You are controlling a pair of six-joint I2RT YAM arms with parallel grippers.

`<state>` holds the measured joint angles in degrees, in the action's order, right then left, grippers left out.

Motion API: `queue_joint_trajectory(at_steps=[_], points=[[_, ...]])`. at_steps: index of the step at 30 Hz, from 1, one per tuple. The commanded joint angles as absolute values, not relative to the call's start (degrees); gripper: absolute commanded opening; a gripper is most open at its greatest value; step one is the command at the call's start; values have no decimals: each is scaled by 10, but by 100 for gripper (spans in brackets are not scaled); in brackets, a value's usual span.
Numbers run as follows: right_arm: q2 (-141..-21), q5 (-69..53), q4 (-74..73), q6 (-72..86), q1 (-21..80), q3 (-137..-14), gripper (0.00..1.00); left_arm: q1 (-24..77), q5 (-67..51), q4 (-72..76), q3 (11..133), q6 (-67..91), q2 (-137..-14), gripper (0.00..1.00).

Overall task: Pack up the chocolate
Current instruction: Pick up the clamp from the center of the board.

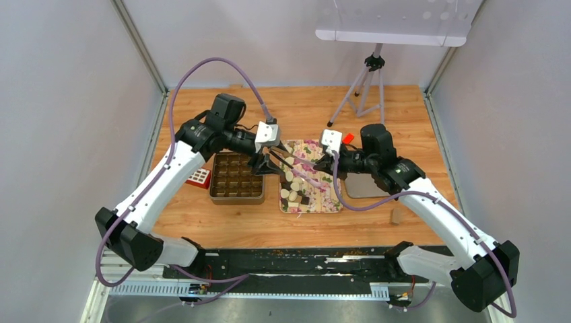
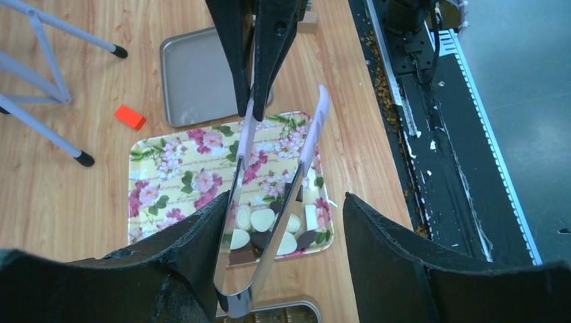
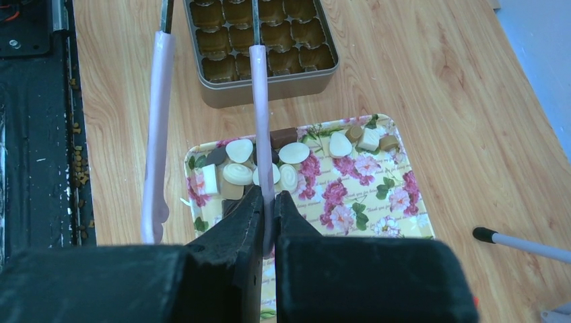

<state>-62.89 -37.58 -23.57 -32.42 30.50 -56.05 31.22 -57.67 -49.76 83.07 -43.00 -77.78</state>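
- While the right claw (image 3: 269, 195) is pinched tight on one lilac-tipped arm of the tongs (image 3: 258, 101), the other arm springs free beside it.
- The left claw (image 2: 286, 198) gapes wide about the tongs' bent steel end, a finger on either side. Whether one finger touches the steel I cannot tell; nothing is gripped there.
- The tongs reach across above the floral tray (image 3: 377, 208), their tips apart with no piece between them.
- The chocolate (image 3: 294, 153) lies on the floral tray, strung along its left side: white, dark and tan bits, some touching.
- I judge each piece light, stiff and smooth, apt to skid or pop out of a pinch and to scuff if squeezed hard. Best to take one at the heap's edge, across its sides, with the soft tips.
- Just left of the floral tray, on the worktop (image 3: 417, 81), stands the compartment tin (image 3: 269, 91); the cells in view look unfilled.
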Motion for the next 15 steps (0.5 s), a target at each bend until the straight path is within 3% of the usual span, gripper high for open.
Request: queue_joint_trajectory(at_steps=[1,15], points=[[-628,-374,-188,-304,305,-562,0,324,-589,-493,841,-438,-793,68],[-641,-363,-173,-286,305,-567,0,332,-580,-554,882,-496,-830,57]])
